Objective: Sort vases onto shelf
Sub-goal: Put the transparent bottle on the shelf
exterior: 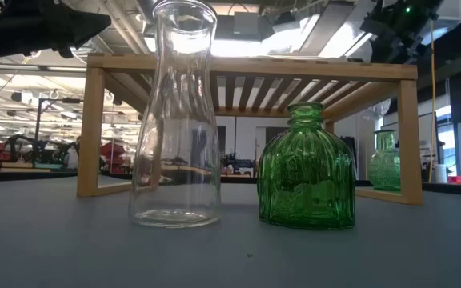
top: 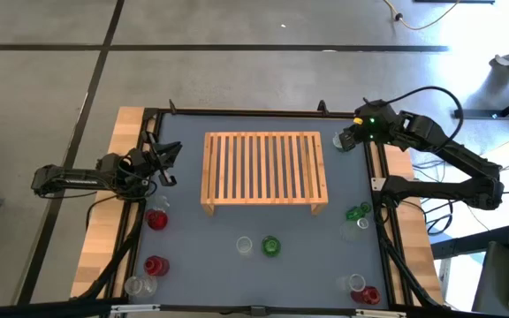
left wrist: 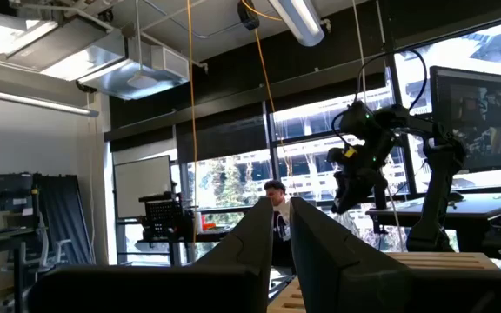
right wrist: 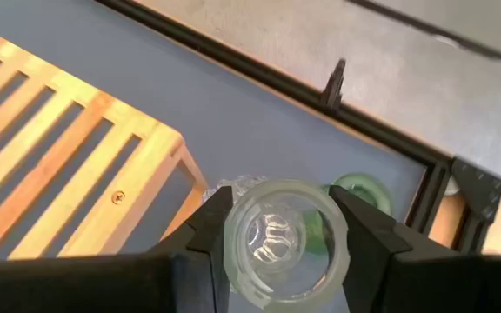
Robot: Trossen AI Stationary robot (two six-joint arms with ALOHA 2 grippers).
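Note:
The light wooden shelf (top: 264, 170) stands mid-table; its slatted top (exterior: 250, 76) spans the low view. My right gripper (top: 344, 140) hovers off the shelf's far right corner, shut on a clear vase (right wrist: 278, 236). A green vase (right wrist: 360, 189) stands on the table just beyond it. A clear vase (exterior: 175, 120) and a green vase (exterior: 306, 172) stand in front of the shelf. Red vases (top: 156, 219) (top: 155, 265) stand near the left edge. My left gripper (top: 168, 162) waits, shut and empty, over the left edge. My right gripper pinches the clear vase at its rim (right wrist: 237, 228) between the two fingers (right wrist: 209, 228), one on each side. The fingers come from above, pointing down. The vase hangs upright below them. The vase hides its own base, but it is lifted clear of the table.
More vases stand at the right edge: a green one (top: 356, 212), a clear one (top: 354, 283) and a red one (top: 369, 296). A clear vase (top: 135, 285) sits at the near left corner. A black frame (top: 379, 177) borders the table. A person (left wrist: 277, 209) shows far off.

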